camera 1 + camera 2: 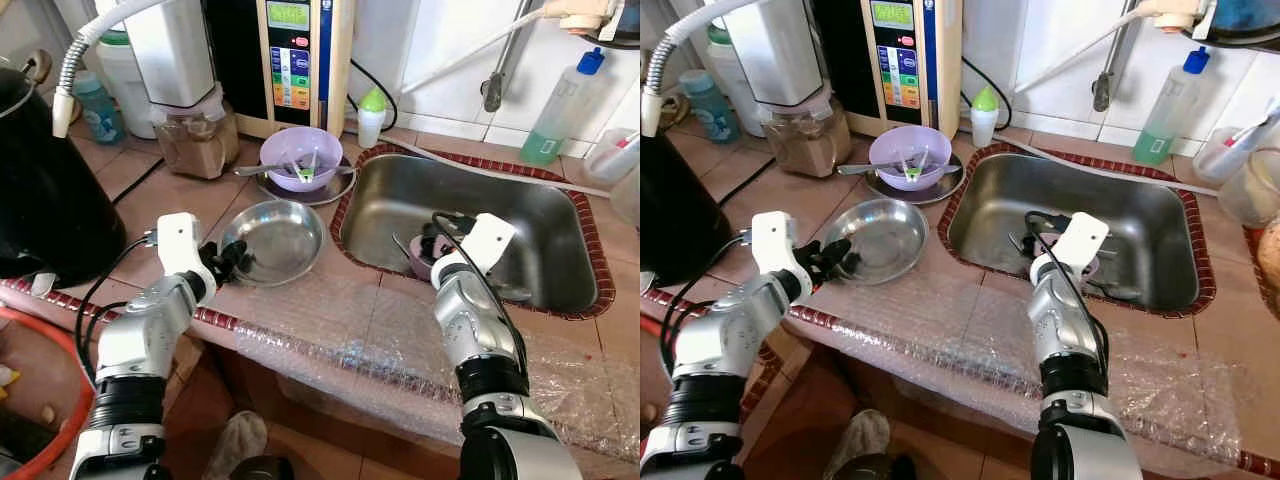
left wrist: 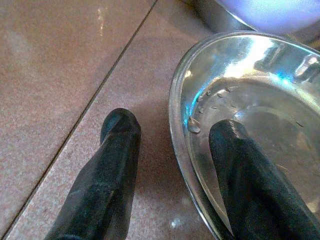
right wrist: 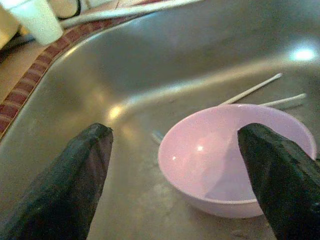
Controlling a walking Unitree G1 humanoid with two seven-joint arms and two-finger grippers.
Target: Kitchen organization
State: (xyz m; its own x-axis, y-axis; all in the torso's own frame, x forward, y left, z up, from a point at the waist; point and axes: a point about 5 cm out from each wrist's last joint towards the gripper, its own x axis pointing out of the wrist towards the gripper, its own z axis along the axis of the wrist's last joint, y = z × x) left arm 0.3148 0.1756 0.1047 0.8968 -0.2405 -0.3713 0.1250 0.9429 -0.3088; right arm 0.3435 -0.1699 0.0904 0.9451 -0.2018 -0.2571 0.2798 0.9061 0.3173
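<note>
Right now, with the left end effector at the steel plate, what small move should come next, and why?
Probably close the left end effector on the steel plate. Its fingers are open and straddle the rim, one over the tiled counter, the other inside the plate, so a grip seems ready. The right end effector is open over the pink bowl in the sink.

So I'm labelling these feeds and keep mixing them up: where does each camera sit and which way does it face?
Left eye and right eye views: on the head, looking down at the counter and sink; both arms show.
Left wrist view: along the left gripper, open astride the steel plate's rim.
Right wrist view: along the open right gripper, into the sink at the pink bowl.
Shared: plate and bowl show in the head views too.
</note>
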